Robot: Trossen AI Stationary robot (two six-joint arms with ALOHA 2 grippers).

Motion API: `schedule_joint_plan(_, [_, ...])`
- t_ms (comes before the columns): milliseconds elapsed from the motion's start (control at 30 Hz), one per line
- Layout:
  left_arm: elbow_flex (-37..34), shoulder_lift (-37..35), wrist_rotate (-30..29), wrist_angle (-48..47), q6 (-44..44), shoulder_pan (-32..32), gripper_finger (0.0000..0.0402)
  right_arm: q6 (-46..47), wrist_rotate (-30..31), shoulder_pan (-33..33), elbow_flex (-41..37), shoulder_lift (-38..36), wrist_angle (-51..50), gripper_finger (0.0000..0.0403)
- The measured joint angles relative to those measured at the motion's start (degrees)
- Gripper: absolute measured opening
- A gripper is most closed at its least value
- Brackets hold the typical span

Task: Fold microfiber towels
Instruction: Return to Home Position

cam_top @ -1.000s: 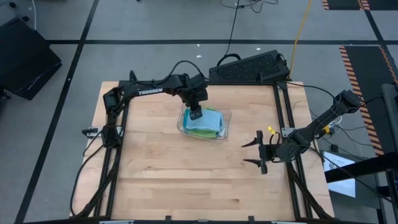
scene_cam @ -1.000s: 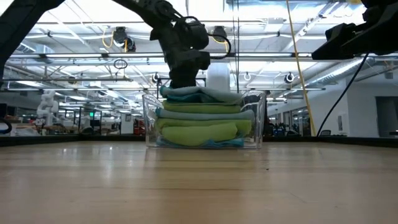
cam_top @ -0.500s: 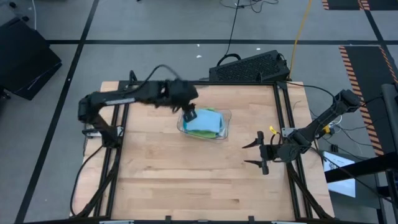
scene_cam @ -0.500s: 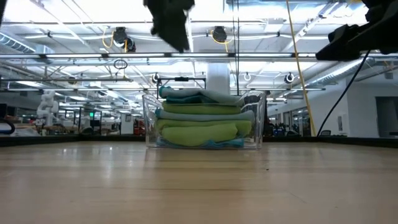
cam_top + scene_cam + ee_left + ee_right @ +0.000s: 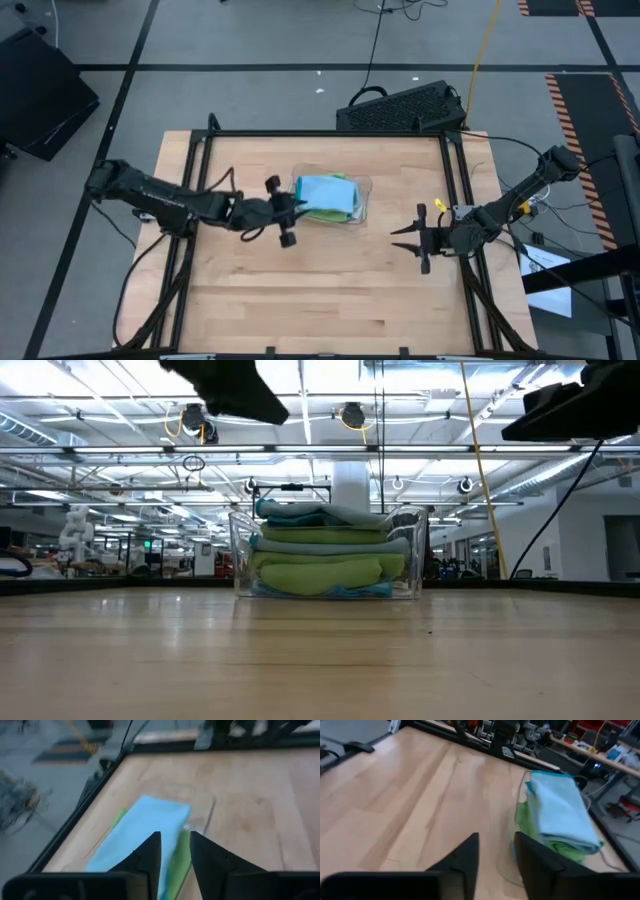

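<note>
A stack of folded microfiber towels (image 5: pixel 326 194), light blue on top and lime green beneath, lies in a clear plastic tray (image 5: pixel 364 203) at the table's far middle. The low view shows the stack (image 5: pixel 325 550) filling the tray (image 5: pixel 416 560). My left gripper (image 5: pixel 298 208) hovers just left of the tray, pointing at it, open and with nothing between its fingers (image 5: pixel 175 836). My right gripper (image 5: pixel 402 241) waits near the table's right edge, also pointing toward the tray, with a narrow gap between its fingers (image 5: pixel 496 836) and nothing in it.
A black metal frame (image 5: pixel 455 180) runs round the table. A black ribbed case (image 5: pixel 405 108) sits beyond the far edge. A small yellow piece (image 5: pixel 437 210) is by the right arm. Bare wood (image 5: pixel 320 300) stretches across the near half.
My left gripper has let go of the top towel, risen off the stack and swung back toward the table's left and near side, turning to point at a slant down toward the tray. My right gripper has stayed in place while its fingers have drawn closer together. The towels have not moved.
</note>
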Motion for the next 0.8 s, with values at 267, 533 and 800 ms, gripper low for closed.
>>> schedule_joint_plan(267, [-18.7, -4.2, 2.8, 24.3, 6.3, 0.3, 0.0097, -7.2, -12.2, -5.4, -0.1, -7.2, -2.0, 0.0010])
schedule_joint_plan(533, [-34.8, -10.4, 4.7, 43.5, 5.4, -0.8, 0.0097, -6.2, -15.2, -8.8, -5.2, -15.0, -1.6, 0.0005])
schedule_joint_plan(800, [-45.5, -20.2, 10.1, 49.4, 3.8, -0.6, 0.0097, -7.4, -15.1, -11.8, -9.8, -20.9, -0.8, 0.0001])
